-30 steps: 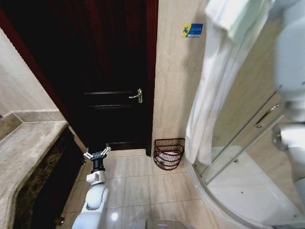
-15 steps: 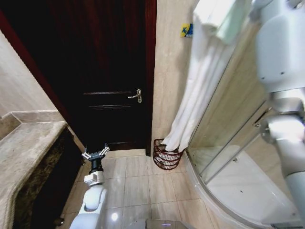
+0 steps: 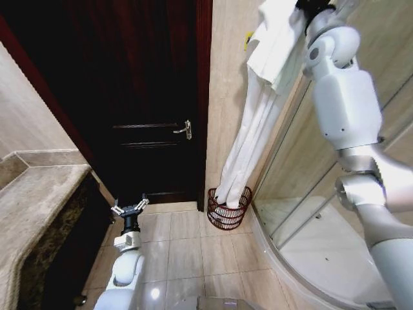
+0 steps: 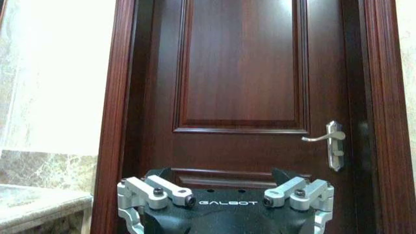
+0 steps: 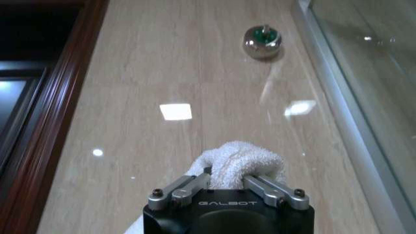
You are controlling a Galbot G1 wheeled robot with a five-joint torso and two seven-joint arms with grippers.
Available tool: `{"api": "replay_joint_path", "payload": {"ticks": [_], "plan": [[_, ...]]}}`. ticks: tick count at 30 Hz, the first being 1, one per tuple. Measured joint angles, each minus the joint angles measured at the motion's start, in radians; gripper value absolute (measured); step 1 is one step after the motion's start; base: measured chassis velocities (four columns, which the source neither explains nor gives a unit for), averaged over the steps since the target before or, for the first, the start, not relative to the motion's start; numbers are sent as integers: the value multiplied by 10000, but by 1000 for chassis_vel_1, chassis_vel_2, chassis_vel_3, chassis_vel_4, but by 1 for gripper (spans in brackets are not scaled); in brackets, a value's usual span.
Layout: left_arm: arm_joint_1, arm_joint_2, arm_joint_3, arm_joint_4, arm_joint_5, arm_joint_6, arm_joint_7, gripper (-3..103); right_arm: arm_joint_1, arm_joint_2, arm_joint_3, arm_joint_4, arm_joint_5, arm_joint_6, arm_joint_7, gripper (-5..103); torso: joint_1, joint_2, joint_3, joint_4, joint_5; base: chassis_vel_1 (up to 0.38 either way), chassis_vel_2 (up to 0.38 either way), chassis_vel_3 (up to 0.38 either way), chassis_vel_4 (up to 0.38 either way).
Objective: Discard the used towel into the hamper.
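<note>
A long white towel (image 3: 258,110) hangs from my right gripper (image 3: 304,6), which is raised high by the wall. The towel's lower end reaches down into the hamper (image 3: 216,214), a small round dark red-brown wire basket on the floor between the door and the shower. From the wrist, the right gripper (image 5: 227,183) is shut on a bunched fold of towel (image 5: 237,158). My left gripper (image 3: 131,208) is held low near the counter, fingers spread open and holding nothing. In its own wrist view the left gripper (image 4: 225,189) faces the door.
A dark wooden door (image 3: 148,97) with a metal handle (image 3: 186,129) stands left of the hamper. A marble counter (image 3: 39,200) runs along the left. The curved glass shower enclosure (image 3: 322,213) bounds the right. A chrome wall knob (image 5: 262,41) sits on the tiled wall.
My right arm has swung left with the towel. The towel's lower end moved from beside the shower glass to over and into the hamper. The left arm has stayed put.
</note>
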Motion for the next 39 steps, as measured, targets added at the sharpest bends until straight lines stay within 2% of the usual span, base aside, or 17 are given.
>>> {"api": "replay_joint_path", "payload": {"ticks": [4, 7, 11, 15, 26, 30, 33, 39], "plan": [[38, -22, 2, -31, -1, 0, -1, 100, -12, 54, -51, -57, -6, 46, -14, 5, -57, -132, -67, 2, 2, 0, 0, 0, 0], [132, -23, -42, -88, -14, -53, -1, 100, -266, 158, -85, 12, -15, 55, -7, 5, -201, -431, -222, 2, 4, 0, 0, 0, 0], [185, -21, -78, -125, -24, -97, 5, 100, -294, 215, -103, -75, -49, 67, -2, 5, -271, -587, -304, 3, 2, 0, 0, 0, 0], [329, -50, -112, -202, -37, -195, 46, 100, -235, 312, -128, -486, -160, 184, -15, 5, -416, -919, -494, 3, 2, 0, 0, 0, 0], [625, -129, -116, -448, -39, -251, 106, 100, -339, 232, -286, -588, -157, 234, 2, 5, -672, -1477, -799, 3, 1, 0, 0, 0, 0], [738, -244, -112, -514, -37, -262, 136, 100, -486, 102, -556, -369, 62, 214, 230, 5, -764, -1690, -920, 1, 1, 0, 0, 0, 0], [897, -361, -128, -691, -37, -266, 134, 100, -731, -44, -716, 131, 653, -37, 586, 5, -873, -1930, -1048, 4, 2, 0, 0, 0, 0], [1048, -432, -166, -864, -33, -331, 80, 100, -889, -123, -778, 202, 757, -77, 642, 5, -989, -2182, -1185, 3, 3, 0, 0, 0, 0]]}}
